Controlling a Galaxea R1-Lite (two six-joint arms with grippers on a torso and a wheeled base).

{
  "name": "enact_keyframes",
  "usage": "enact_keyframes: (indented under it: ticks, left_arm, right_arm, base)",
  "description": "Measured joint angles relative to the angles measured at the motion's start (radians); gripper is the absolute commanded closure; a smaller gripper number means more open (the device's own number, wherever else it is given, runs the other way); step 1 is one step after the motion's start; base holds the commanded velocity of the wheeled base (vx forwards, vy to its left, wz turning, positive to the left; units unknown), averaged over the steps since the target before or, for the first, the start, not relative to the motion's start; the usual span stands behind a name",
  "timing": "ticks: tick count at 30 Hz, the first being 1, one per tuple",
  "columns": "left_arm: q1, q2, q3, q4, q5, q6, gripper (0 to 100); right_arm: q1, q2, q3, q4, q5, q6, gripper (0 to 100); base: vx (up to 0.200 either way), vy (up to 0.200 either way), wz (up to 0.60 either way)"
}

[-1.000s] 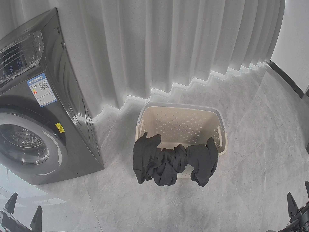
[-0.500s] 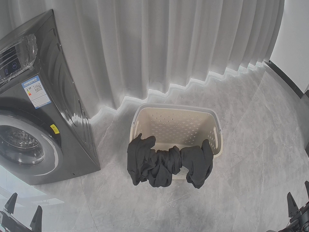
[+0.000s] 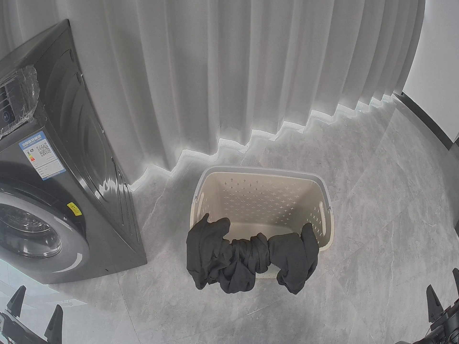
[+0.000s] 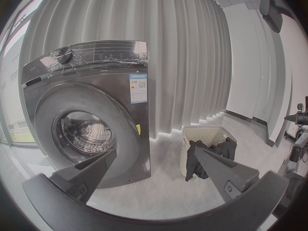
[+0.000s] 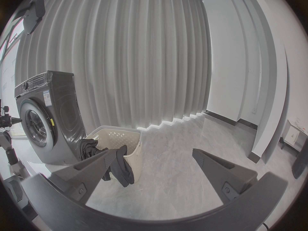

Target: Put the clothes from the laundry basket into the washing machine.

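A cream laundry basket [image 3: 260, 172] stands on the grey floor in front of a curtain. Black clothes [image 3: 248, 260] hang bunched over its near rim, and its inside looks bare beyond them. A dark grey washing machine [image 3: 52, 177] is to the basket's left, its drum showing through the round front [image 4: 84, 132]. My left gripper [image 3: 36, 306] is open and low at the near left, short of the machine. My right gripper [image 3: 443, 287] is open at the near right, well away from the basket. The wrist views show the basket [image 4: 208, 133] [image 5: 118, 137] and the clothes [image 4: 228, 146] [image 5: 123, 172] beyond empty fingers.
A grey pleated curtain [image 3: 248, 58] runs behind the machine and the basket. A white wall with a dark baseboard [image 3: 428, 115] closes the right side. Open grey floor [image 3: 382, 192] lies to the right of the basket and in front of it.
The whole head view has shifted: the washing machine now sits closer to the left edge and the basket a little lower. The clothes hang as before, and both grippers stay open.
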Motion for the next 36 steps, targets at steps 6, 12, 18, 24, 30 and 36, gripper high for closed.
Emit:
enact_keyframes:
  ticks: [6, 12, 18, 24, 30, 36]
  left_arm:
    - [0.000, 0.000, 0.000, 0.001, 0.000, 0.001, 0]
    - [0.000, 0.000, 0.000, 0.001, 0.001, 0.001, 0]
    - [0.000, 0.000, 0.000, 0.000, 0.001, 0.000, 0]
    - [0.000, 0.000, 0.000, 0.000, 0.001, -0.001, 0]
    - [0.000, 0.000, 0.000, 0.000, 0.000, -0.001, 0]
    - [0.000, 0.000, 0.000, 0.000, 0.001, 0.000, 0]
  right_arm:
    - [0.000, 0.000, 0.000, 0.000, 0.001, 0.000, 0]
    - [0.000, 0.000, 0.000, 0.000, 0.001, 0.000, 0]
    - [0.000, 0.000, 0.000, 0.000, 0.002, 0.000, 0]
    - [0.000, 0.000, 0.000, 0.000, 0.002, 0.000, 0]
    - [-0.001, 0.000, 0.000, 0.000, 0.001, 0.000, 0]
    - [-0.001, 0.000, 0.000, 0.000, 0.001, 0.000, 0]
  base:
    - [0.000, -0.200, 0.00]
    - [0.000, -0.100, 0.00]
    - [0.100, 0.000, 0.00]
    - [0.100, 0.000, 0.00]
    - [0.000, 0.000, 0.00]
    - [0.200, 0.000, 0.00]
